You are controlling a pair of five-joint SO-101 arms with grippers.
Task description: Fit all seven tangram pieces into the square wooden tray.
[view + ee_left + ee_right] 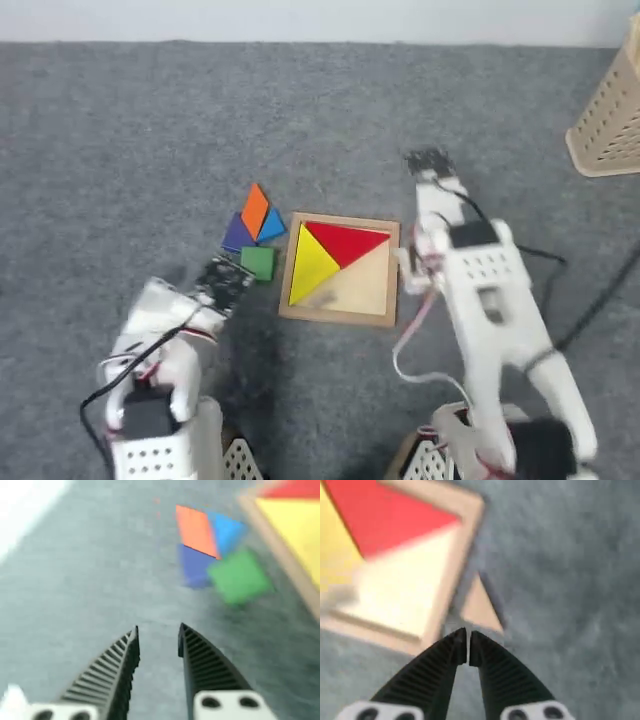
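Hovering near the green square (239,576), your left end effector (159,627) stood spread (to straddle it, likely); right end effector (468,632) pressed together by tan triangle (479,605), for nudging.

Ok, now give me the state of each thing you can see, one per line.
tray: half filled
red triangle: in tray
yellow triangle: in tray
orange piece: outside tray
blue piece: outside tray
purple piece: outside tray
green square: outside tray
tan triangle: outside, beside tray
left pincer: open, empty
right pincer: shut
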